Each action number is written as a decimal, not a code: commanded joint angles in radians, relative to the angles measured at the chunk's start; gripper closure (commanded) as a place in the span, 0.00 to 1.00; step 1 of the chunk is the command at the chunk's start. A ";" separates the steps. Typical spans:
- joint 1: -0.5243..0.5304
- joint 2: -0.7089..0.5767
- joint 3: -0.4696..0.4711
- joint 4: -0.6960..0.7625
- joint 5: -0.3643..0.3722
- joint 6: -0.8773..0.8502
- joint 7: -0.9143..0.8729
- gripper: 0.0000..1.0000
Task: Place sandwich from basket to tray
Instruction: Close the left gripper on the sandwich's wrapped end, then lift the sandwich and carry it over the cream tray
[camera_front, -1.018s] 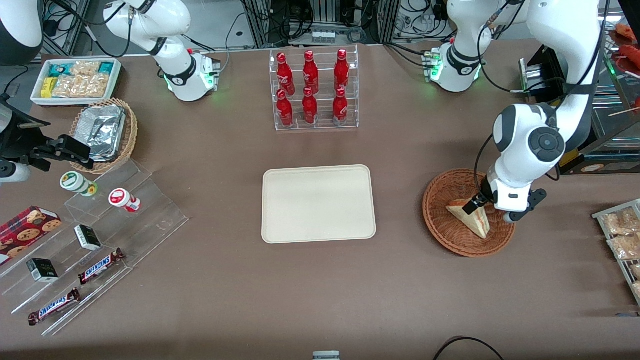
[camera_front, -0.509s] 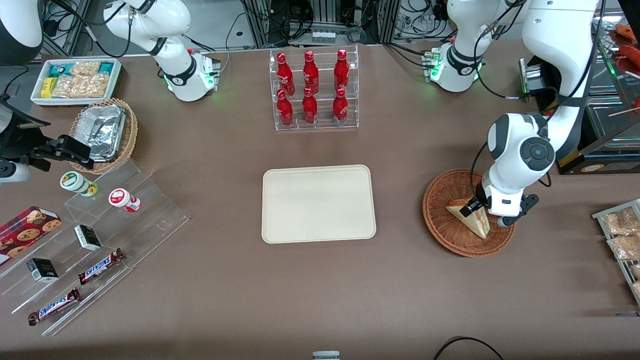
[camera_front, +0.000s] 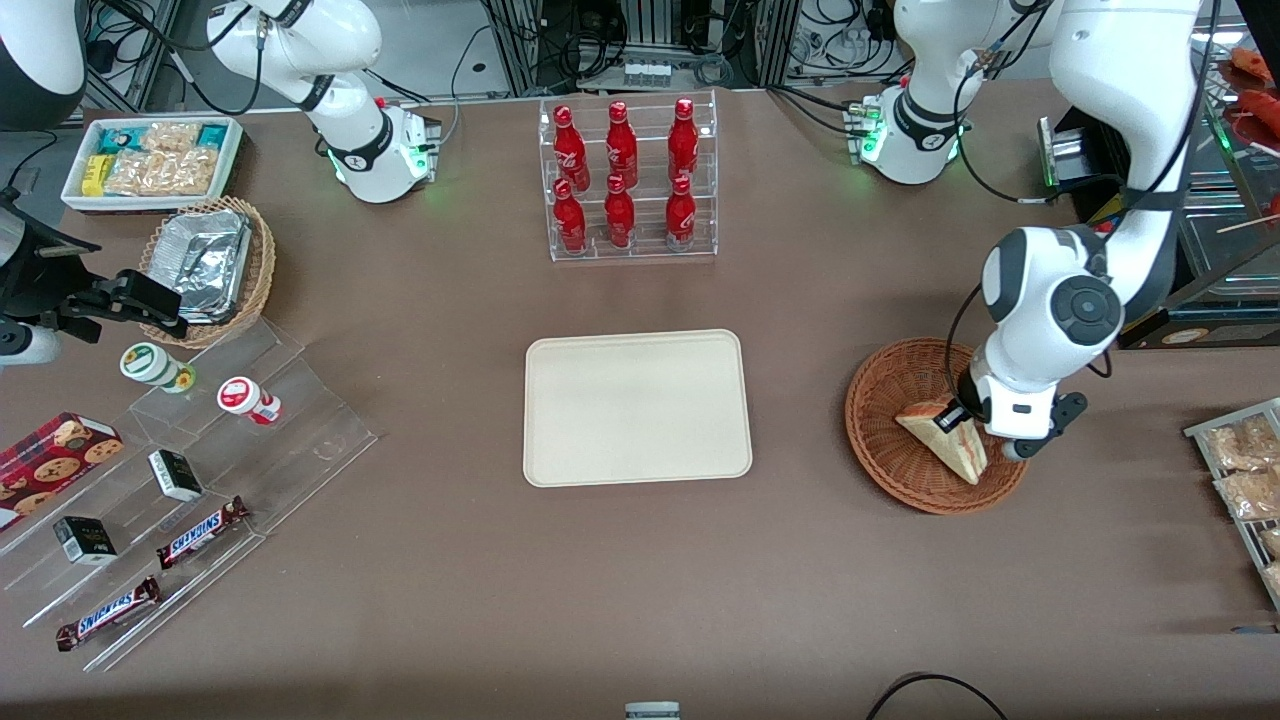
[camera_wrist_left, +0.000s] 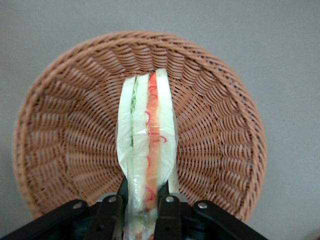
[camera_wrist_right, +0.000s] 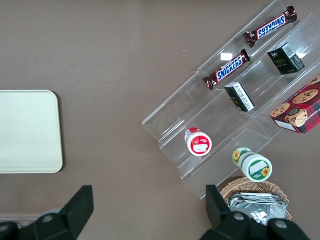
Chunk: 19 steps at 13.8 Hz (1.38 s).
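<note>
The sandwich (camera_wrist_left: 148, 145), a clear-wrapped triangular wedge of pale bread with green and red filling along its cut edge, stands on edge in the round reddish-brown woven wicker basket (camera_front: 890, 450). The gripper (camera_wrist_left: 142, 205) has its jaws clamped on the wedge's wide end. The smooth cream tray (camera_front: 637, 407) lies on the worktop (camera_front: 640, 580), well apart toward the parked arm.

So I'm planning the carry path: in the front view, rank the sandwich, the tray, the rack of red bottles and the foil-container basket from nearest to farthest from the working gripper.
1. Sandwich, clamped in the gripper, over the basket.
2. Tray, mid-table.
3. Rack of red bottles, farther from the camera than the tray.
4. Foil-container basket, toward the parked arm's end.
</note>
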<state>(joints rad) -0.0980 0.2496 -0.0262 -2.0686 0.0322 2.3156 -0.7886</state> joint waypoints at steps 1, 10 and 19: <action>-0.020 -0.049 -0.012 0.147 0.003 -0.225 -0.012 1.00; -0.359 0.097 -0.034 0.442 0.032 -0.424 -0.023 1.00; -0.604 0.442 -0.037 0.745 0.041 -0.356 -0.081 1.00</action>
<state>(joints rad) -0.6646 0.6248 -0.0741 -1.4098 0.0601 1.9366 -0.8511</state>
